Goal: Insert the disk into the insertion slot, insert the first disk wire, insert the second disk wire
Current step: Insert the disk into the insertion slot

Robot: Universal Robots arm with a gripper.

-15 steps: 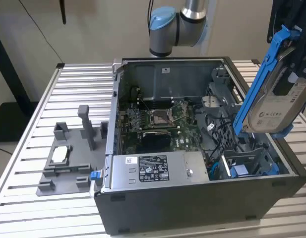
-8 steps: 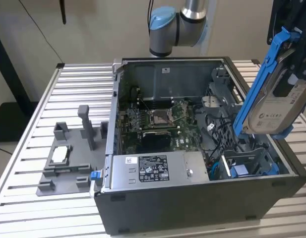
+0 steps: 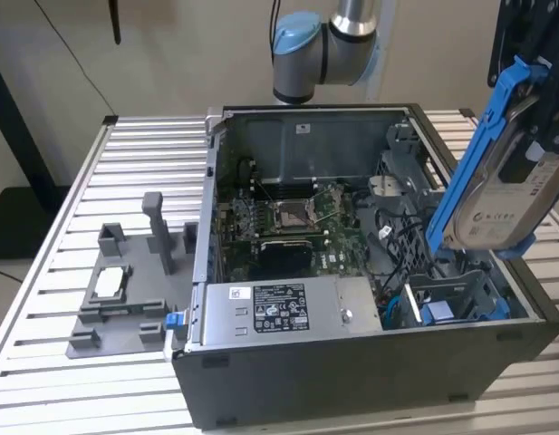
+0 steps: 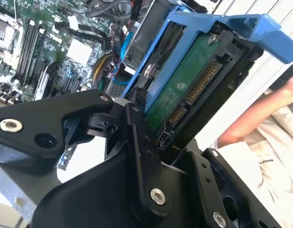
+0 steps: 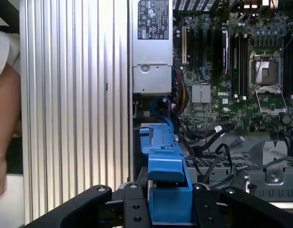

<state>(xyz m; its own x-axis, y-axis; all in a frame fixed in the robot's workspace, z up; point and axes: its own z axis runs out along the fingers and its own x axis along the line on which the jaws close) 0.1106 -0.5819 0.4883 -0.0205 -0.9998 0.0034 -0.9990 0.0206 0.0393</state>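
Note:
The disk (image 3: 496, 195), silver-grey with a white label in a bright blue carrier, hangs steeply tilted above the open computer case's corner at the exterior view's right. My gripper (image 3: 537, 109) is shut on its upper end. In the second wrist view my black fingers (image 4: 137, 137) clamp the disk (image 4: 184, 90), whose green circuit side and connector face the camera. The first wrist view looks along the blue carrier (image 5: 167, 190), held in my gripper (image 5: 170, 211). The insertion slot (image 3: 456, 290) is the dark grey cage bay below the disk. Blue cable (image 3: 433, 313) lies beside it.
The open case holds a motherboard (image 3: 297, 222) and a grey labelled power-supply box (image 3: 279, 308). A grey fixture plate (image 3: 116, 290) lies on the slatted table at the exterior view's left. A person's arm (image 4: 260, 118) is close by, its sleeve and forearm (image 5: 6, 118) at the table's edge.

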